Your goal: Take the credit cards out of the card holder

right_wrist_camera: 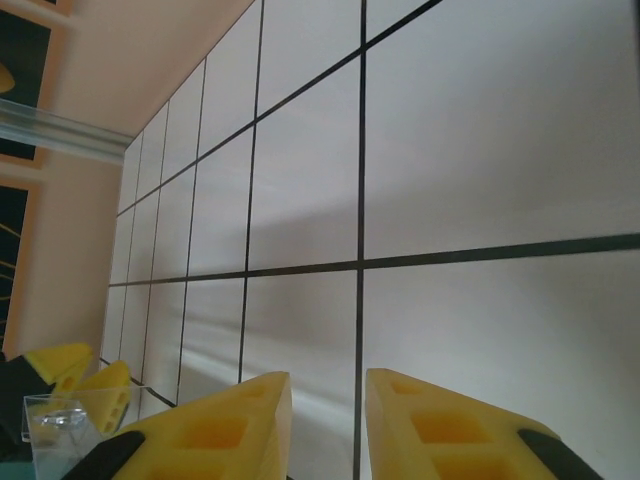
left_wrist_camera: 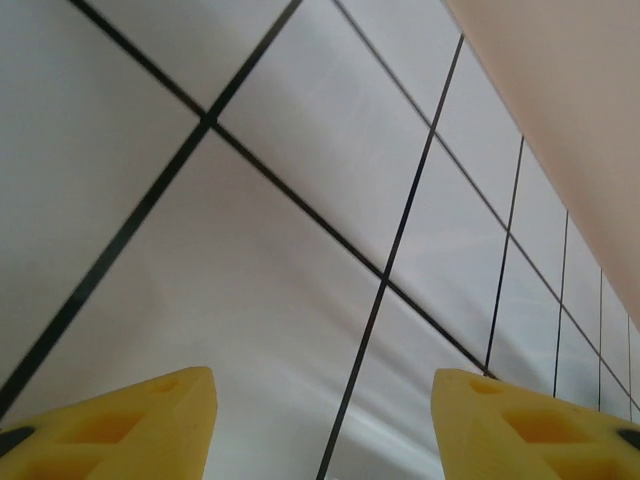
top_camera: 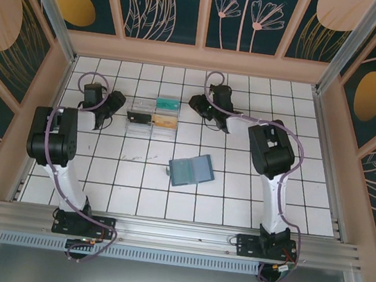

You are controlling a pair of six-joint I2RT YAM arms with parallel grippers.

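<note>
Card holder [top_camera: 191, 170] well apart from left pincer [top_camera: 115, 101] and right pincer [top_camera: 196, 103]

White tiled table [top_camera: 251, 192] with dark grout lines, enclosed by a beige border. Clear plastic box [top_camera: 152, 127] rests on the tiles, left of centre, far half. Teal wall panels [top_camera: 165, 4] carry leaf motifs; aluminium rail [top_camera: 175, 232] runs along the near edge.

Black-jointed left arm [top_camera: 52, 137] and right arm [top_camera: 270, 152], white links, purple cables [top_camera: 48, 146], yellow hollowed gripper fingers [left_wrist_camera: 150, 425]

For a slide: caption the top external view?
Blue card holder lies open; three credit cards rest at the clear box beyond.
</note>
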